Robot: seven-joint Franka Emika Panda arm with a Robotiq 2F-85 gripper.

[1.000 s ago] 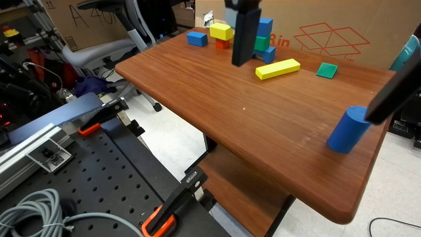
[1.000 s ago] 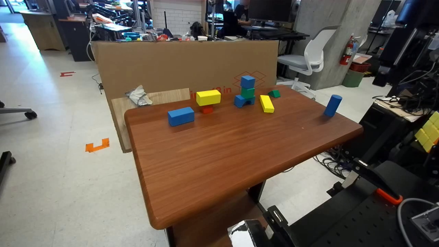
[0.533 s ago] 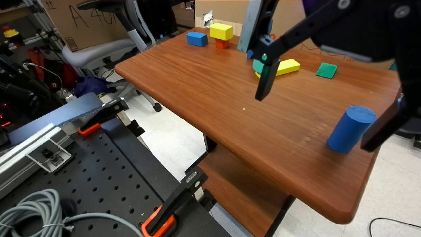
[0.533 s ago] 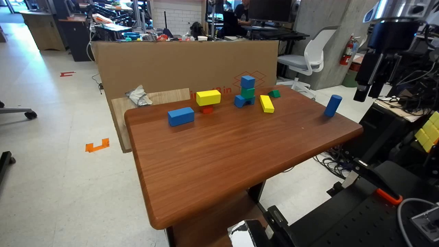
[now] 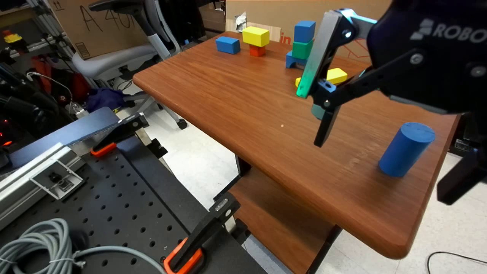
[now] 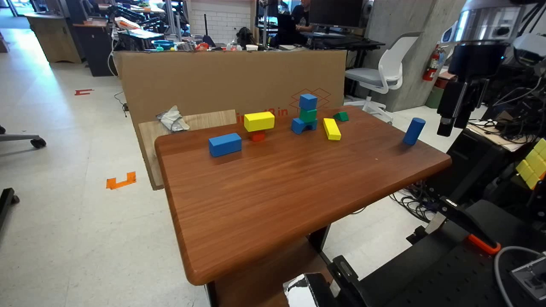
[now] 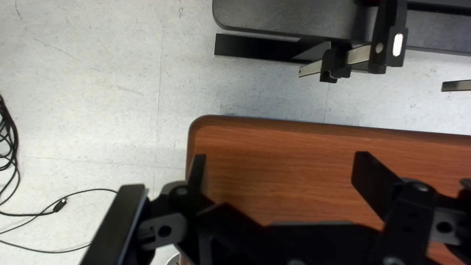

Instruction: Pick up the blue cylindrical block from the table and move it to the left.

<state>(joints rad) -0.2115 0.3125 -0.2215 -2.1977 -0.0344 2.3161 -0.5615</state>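
Descent is the change here: over the last second the tool [image 6: 452, 126] has come lower and, in an exterior view, closer to the surface [image 6: 273, 192]. Its fingers [image 5: 326, 127] stay spread wide and grip nothing. The blue cylindrical block [image 5: 407, 149] has not shifted; it stands on end near an edge of the surface, well apart from the yellow bar [image 6: 332, 129] and the three-block stack [image 6: 308, 115]. What this means, I judge, is that the approach is under way, with grasp, lift and the move to the left all to come. Alignment looks unfinished: in an exterior view the tool hangs to one side of the cylinder, not touching it, and in the wrist view the gap between the fingers frames wood grain, with the block nowhere in sight. A sideways shift over it probably ought to come before any further lowering. Otherwise one finger could catch the cylinder and tip it, and, being round, it might then roll off the nearby edge.
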